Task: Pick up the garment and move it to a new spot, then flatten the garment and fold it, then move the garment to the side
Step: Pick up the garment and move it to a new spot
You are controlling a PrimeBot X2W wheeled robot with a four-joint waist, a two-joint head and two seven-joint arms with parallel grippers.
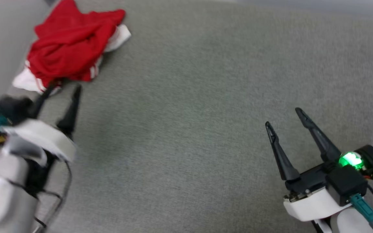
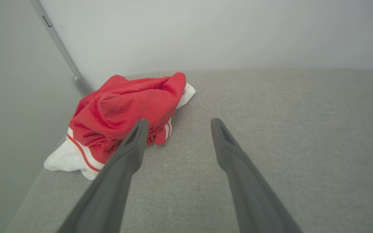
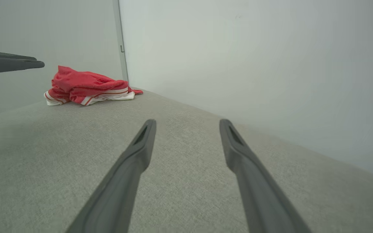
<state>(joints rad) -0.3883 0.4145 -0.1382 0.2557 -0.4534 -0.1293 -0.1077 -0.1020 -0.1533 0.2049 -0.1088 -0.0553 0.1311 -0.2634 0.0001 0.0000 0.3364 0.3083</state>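
In the far left corner of a grey fabric-covered table [image 1: 189, 113], between pale walls [image 2: 206, 32], the garment [image 1: 70, 45] lies crumpled, its long axis along the left wall. Folds hide any print. The left gripper [image 1: 63, 88] has its fingers spread and empty at the garment's near edge. The right gripper [image 1: 282, 117] is likewise spread, well apart from it.

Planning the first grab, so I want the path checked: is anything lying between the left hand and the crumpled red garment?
Nothing visible does. The open left hand points at the garment, one fingertip at its near edge, bare grey surface between them. Walls stand close behind and beside it.
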